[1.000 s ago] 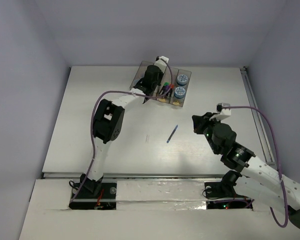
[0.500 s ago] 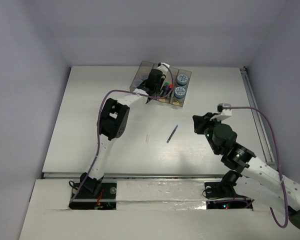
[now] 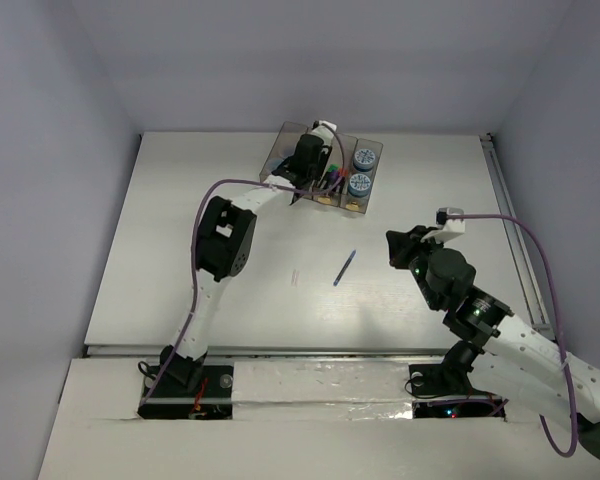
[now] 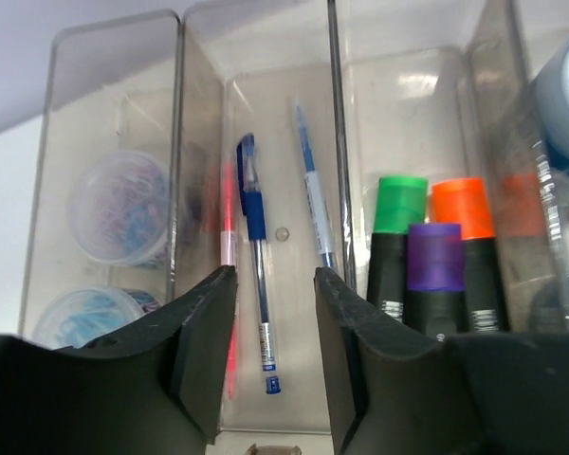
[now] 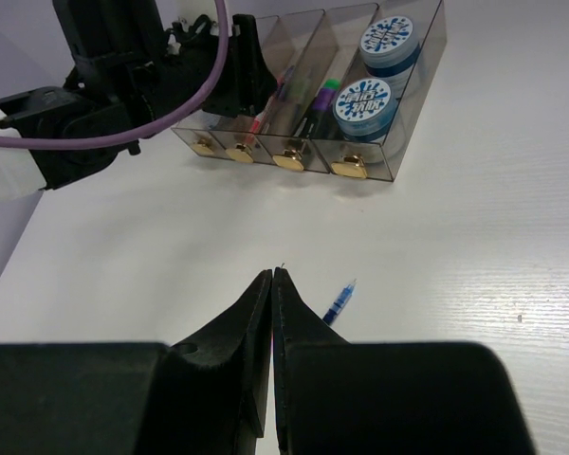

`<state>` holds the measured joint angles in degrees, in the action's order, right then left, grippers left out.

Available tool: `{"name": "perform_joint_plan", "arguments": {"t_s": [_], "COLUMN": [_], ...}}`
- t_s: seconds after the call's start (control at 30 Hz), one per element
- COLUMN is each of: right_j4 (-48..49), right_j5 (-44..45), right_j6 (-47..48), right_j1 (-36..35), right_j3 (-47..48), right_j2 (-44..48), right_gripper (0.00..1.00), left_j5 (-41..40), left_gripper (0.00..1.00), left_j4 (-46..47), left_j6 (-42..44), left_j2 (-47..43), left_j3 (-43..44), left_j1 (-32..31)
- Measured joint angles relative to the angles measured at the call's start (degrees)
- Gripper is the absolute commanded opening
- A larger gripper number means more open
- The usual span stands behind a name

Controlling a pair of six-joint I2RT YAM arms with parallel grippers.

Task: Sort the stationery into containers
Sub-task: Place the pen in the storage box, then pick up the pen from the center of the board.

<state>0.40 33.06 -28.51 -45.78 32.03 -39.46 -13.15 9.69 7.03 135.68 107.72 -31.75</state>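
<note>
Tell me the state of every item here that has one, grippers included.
Left gripper, open, empty.
Right gripper, shut, empty.
Thin blue pen on the white table, lying loose, unsorted.
Row of four translucent smoky-brown plastic bins, open-topped, each holding items.
Blue and pink pens, lying flat in one bin.
Green, orange and purple highlighters, capped, together in one bin.
Round blue-grey tubs, flat in the end bin.

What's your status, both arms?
Left gripper open above translucent smoky-brown plastic pen bin. Right gripper shut, empty. Thin blue pen loose on white table, unobstructed.
</note>
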Motion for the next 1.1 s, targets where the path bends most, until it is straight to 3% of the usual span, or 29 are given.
{"name": "perform_joint_plan", "arguments": {"t_s": [0.1, 0.17, 0.2, 0.3, 0.43, 0.6, 0.7, 0.97, 1.07, 1.1], "right_j4": [0.0, 0.0, 0.0, -0.1, -0.2, -0.6, -2.2, -4.8, -6.9, -7.4], "right_j5": [0.0, 0.0, -0.1, -0.5, -1.9, -5.5, -8.2, -16.1, -16.0, -15.6], "right_j6": [0.0, 0.0, 0.0, 0.0, 0.2, 0.3, 0.3, 0.4, 0.0, -0.1], "right_j1": [0.0, 0.0, 0.0, 0.0, 0.0, 0.0, 0.0, 0.0, 0.0, 0.0], "right_j3": [0.0, 0.0, 0.0, 0.0, 0.0, 0.0, 0.0, 0.0, 0.0, 0.0], "right_j2": [0.0, 0.1, 0.1, 0.1, -0.1, -2.0, -2.5, -7.8, -8.3, -7.6], "right_gripper": [0.08, 0.08, 0.08, 0.06, 0.00, 0.00, 0.00, 0.00, 0.00, 0.00], "left_j5": [0.0, 0.0, 0.0, 0.3, -3.4, -6.8, -7.0, -5.2, -3.6, -3.2], "left_gripper": [0.33, 0.22, 0.12, 0.00, 0.00, 0.00, 0.00, 0.00, 0.00, 0.05], "left_j4": [-0.2, -0.6, -0.7, 0.9, 3.6, 8.1, 6.9, -3.7, -3.8, -3.5], "left_j6": [0.0, -0.3, -0.7, -3.1, -6.8, -13.0, -17.1, -29.8, -33.1, -33.6], "left_j2": [-1.6, -3.1, -4.1, -11.0, -26.0, -40.8, -44.5, -53.8, -57.3, -57.5], "left_j3": [0.0, 0.0, -0.2, -6.7, -21.9, -35.6, -41.6, -62.6, -66.8, -66.8], "left_j1": [0.0, 0.0, 0.0, 0.0, -2.1, -11.7, -16.4, -15.4, -17.9, -19.3]}}
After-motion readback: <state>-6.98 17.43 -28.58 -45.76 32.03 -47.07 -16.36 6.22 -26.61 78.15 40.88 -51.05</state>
